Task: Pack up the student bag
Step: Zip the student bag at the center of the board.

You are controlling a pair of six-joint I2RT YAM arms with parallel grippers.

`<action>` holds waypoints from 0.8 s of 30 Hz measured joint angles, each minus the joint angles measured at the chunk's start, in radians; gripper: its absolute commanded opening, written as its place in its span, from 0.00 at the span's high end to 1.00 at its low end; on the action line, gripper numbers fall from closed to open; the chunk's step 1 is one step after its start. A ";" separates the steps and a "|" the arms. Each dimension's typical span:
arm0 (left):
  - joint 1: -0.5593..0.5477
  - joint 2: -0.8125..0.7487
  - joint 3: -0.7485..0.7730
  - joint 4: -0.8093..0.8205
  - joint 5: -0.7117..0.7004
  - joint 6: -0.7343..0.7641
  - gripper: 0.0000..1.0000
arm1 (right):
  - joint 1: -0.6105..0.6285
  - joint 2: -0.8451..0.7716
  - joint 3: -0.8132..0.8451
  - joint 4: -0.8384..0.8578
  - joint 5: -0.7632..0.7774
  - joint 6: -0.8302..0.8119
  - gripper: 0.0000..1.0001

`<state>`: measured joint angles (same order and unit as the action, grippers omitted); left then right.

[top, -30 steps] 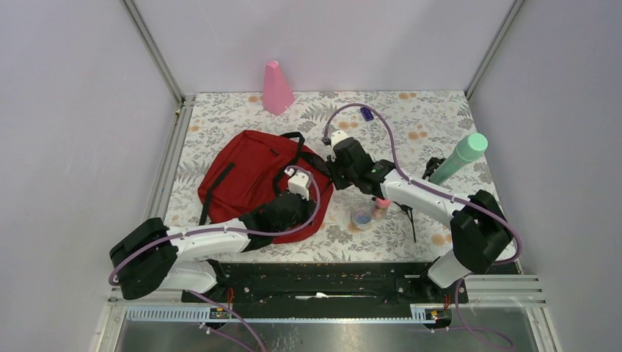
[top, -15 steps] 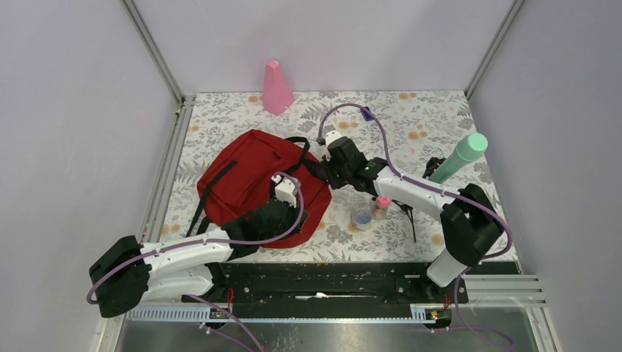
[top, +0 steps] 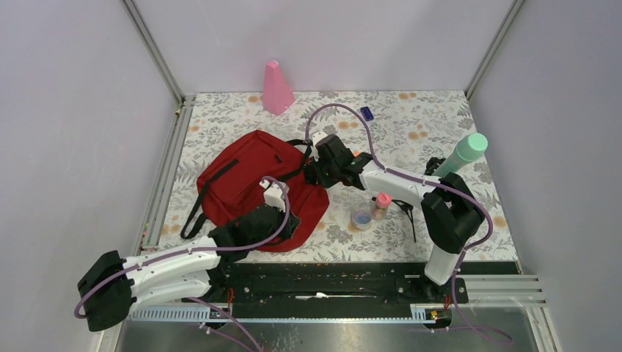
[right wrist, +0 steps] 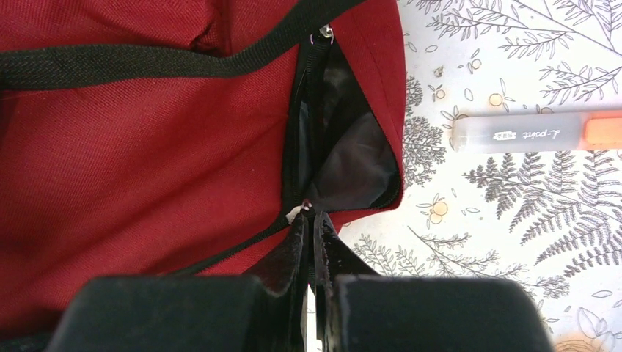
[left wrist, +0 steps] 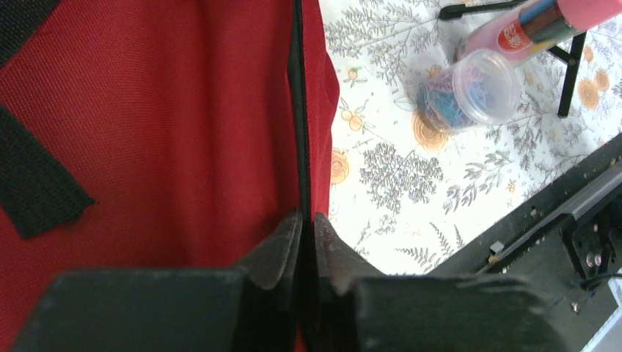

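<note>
Both jaws clenched on student bag [top: 246, 165] zipper edge; pocket [right wrist: 348, 158] gapes, contents unclear; clear tub [left wrist: 473, 84] holds perhaps paperclips.

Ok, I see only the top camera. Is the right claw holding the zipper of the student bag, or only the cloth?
Observer: The right claw is shut on a small metal zipper pull at the edge of the student bag.
Operator: Is the zipper open there?
Observer: Partly. A gap shows black lining inside.
Operator: And the left claw?
Observer: The left claw is shut on the bag's edge, along the black zipper trim.
</note>
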<state>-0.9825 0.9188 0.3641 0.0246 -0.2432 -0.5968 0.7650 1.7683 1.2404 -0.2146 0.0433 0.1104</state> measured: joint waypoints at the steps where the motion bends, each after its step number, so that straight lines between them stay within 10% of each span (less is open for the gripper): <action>1: 0.000 -0.008 0.002 -0.010 0.001 -0.001 0.58 | 0.000 0.000 0.000 -0.003 -0.004 -0.002 1.00; 3: -0.004 -0.023 0.013 -0.056 0.020 -0.001 0.33 | -0.003 0.000 0.001 -0.002 0.003 -0.013 1.00; 6: -0.010 -0.005 0.067 -0.113 0.041 -0.001 0.23 | -0.016 -0.005 0.001 -0.009 0.002 -0.018 1.00; 24: 0.067 0.325 0.246 0.135 -0.022 0.120 0.26 | -0.028 -0.145 -0.056 -0.047 -0.064 0.004 1.00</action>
<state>-0.9154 1.2438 0.6102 0.1593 -0.2653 -0.4767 0.7372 1.6234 1.1843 -0.2611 -0.0212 0.1143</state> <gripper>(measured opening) 0.706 0.026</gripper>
